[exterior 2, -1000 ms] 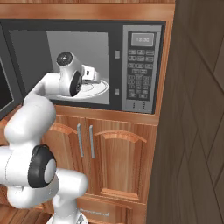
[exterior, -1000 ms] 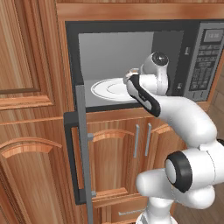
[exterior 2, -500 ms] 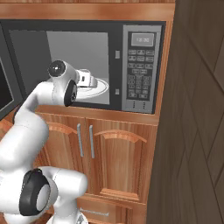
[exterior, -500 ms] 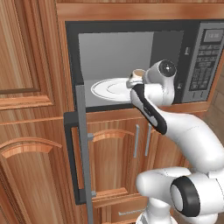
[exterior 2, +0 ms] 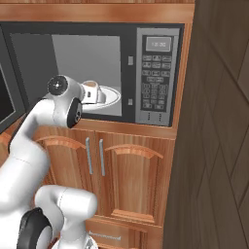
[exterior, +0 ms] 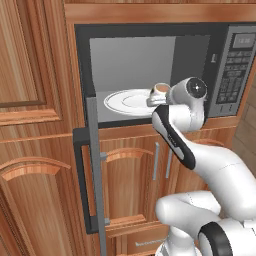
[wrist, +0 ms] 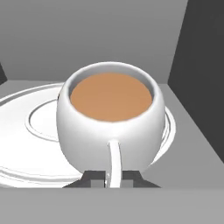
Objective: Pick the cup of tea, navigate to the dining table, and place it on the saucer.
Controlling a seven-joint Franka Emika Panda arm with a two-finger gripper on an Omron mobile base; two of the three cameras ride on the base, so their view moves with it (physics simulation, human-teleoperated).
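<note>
Open microwave (exterior: 150, 70) grey floor carries large white plate (exterior: 127, 101); cup of tea (wrist: 111, 120) over plate's right edge.

White arm bent at the elbow, wrist level and reaching forward.
The white Franka arm with dark joints (exterior: 192, 150) rises from its base, folds, and extends horizontally. In the hand view the two-finger end effector (wrist: 113, 177) has its dark fingertips (wrist: 94, 178) pinching the thin white handle of the small round white cup of brown tea (wrist: 111, 118).
</note>
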